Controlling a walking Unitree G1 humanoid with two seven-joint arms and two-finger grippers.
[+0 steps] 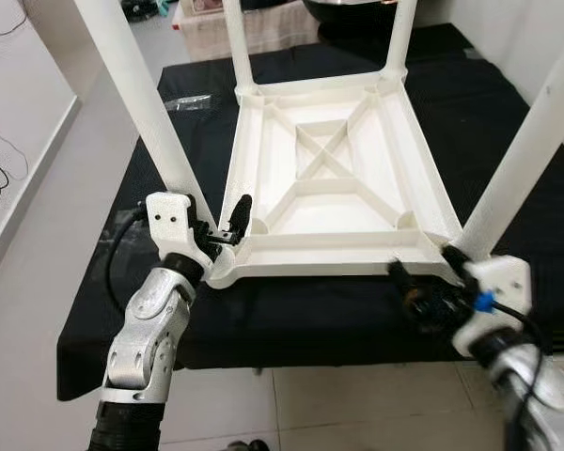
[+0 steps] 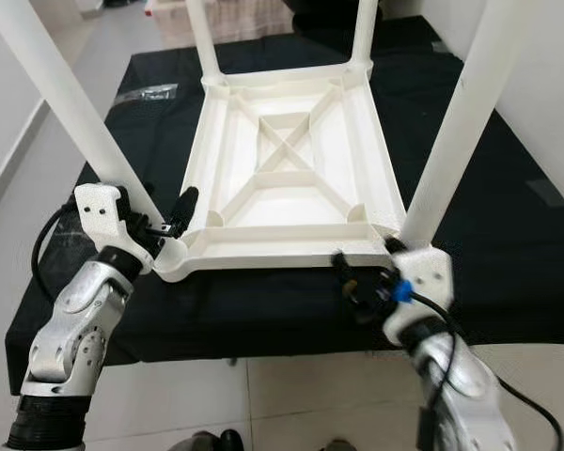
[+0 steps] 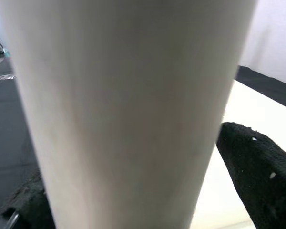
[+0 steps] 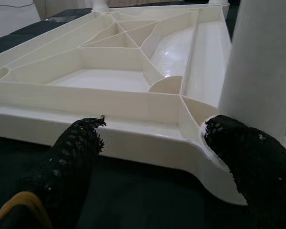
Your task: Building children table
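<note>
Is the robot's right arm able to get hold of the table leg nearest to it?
Probably yes: the right gripper is open at the tabletop's near corner, beside that leg, with nothing between them.

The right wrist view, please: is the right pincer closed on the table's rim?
No, the right pincer is open, short of the table top.

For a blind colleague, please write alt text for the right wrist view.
An upside-down white plastic table top with crossing ribs lies on black cloth. The right hand is open at its near corner, beside a white leg.
</note>
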